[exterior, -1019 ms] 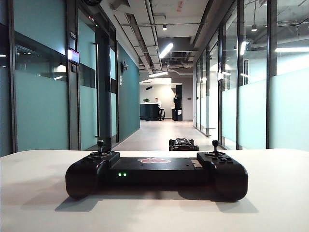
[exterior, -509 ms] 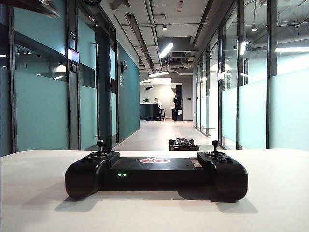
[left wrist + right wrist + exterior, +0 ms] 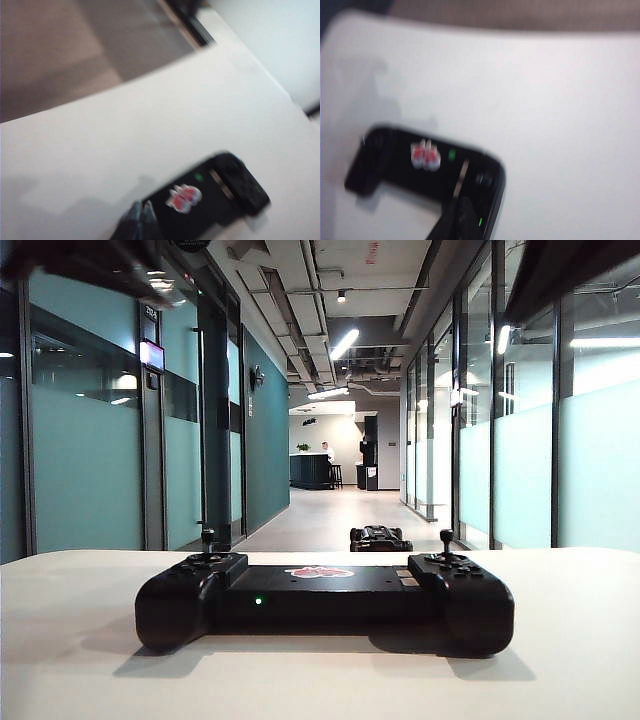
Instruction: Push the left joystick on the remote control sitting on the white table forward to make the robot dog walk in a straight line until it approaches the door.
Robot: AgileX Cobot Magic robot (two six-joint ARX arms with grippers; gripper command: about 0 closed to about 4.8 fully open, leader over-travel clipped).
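I see the black remote control (image 3: 325, 600) lying across the white table (image 3: 560, 660), its left joystick (image 3: 208, 538) upright at the controller's 10 o'clock end. The robot dog (image 3: 380, 538) sits on the corridor floor beyond, at 12 o'clock. My left hand (image 3: 140, 220) and right hand (image 3: 458, 216) both hover above the controller, fingers pressed together, holding nothing.

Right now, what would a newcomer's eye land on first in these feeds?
The wide black remote control in the middle of the white table, both thumbsticks upright and untouched. Beyond the table's far edge, the small robot dog sits on the corridor floor. In the wrist views, the left gripper and right gripper hang shut above the controller.
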